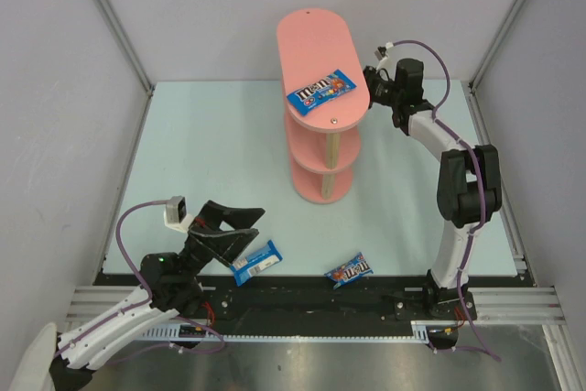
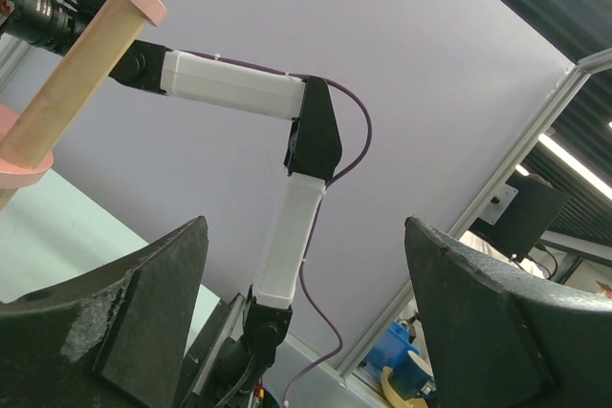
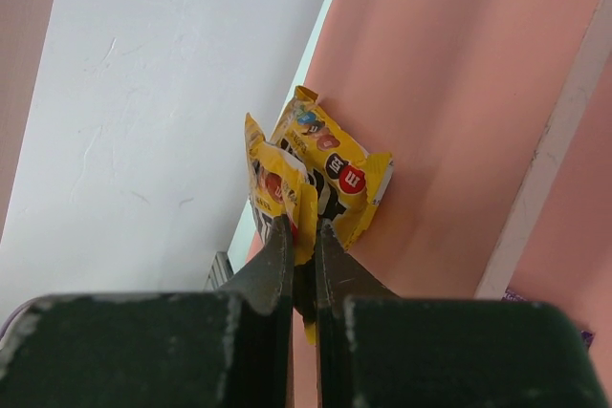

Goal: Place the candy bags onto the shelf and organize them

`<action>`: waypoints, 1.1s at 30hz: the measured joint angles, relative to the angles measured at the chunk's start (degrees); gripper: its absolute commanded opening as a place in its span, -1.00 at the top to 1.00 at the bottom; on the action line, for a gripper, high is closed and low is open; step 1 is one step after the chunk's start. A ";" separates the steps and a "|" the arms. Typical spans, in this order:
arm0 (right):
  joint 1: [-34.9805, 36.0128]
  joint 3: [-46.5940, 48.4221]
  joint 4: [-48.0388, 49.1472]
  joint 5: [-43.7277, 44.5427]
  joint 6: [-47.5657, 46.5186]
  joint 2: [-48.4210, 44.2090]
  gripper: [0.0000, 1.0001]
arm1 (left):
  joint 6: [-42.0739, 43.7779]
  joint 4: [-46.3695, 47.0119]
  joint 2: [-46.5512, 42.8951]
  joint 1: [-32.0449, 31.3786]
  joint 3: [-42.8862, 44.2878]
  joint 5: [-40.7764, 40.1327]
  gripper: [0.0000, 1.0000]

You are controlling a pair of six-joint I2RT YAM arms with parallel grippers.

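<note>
- The left gripper point(image 1: 255, 226) is sitting over the near left of the worktop point(image 1: 211, 135), its 2 fingers spread wide and holding nothing.
- The right gripper point(image 3: 303, 236) is pinching the lower edge of a yellow candy bag point(image 3: 335, 169), with its 2 fingers pressed nearly together.
- That bag is lying against a pink board of the shelf point(image 1: 316, 43); which tier cannot be told.
- The yellow wrapper is showing 2 flaps, and it is unclear whether this is 1 folded bag or 2.
- The shelf is standing at the far middle of the worktop, showing 3 oval boards.
- 3 blue candy bags are showing from above.
- 1 blue bag point(image 1: 320, 91) is lying slanted on the top board.
- 1 blue bag point(image 1: 256, 262) is lying just beside the left gripper.
- 1 blue bag point(image 1: 349, 269) is lying near the front edge, between the 2 arms.
</note>
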 measured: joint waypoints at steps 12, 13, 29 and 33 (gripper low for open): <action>-1.49 7.52 0.20 -5.33 0.35 5.77 1.00 | 0.00 -0.04 -0.44 0.00 0.00 0.02 -0.75; -1.73 8.26 0.33 -5.88 0.42 6.32 0.99 | 0.00 -0.04 -0.48 0.00 0.00 0.02 -0.75; -3.98 10.56 6.99 -11.82 6.01 8.39 0.97 | 0.00 0.02 -0.70 0.04 0.00 0.09 -0.75; -3.98 5.68 8.85 -11.93 7.41 5.77 1.00 | -0.02 0.07 -0.68 0.04 0.00 0.09 -0.75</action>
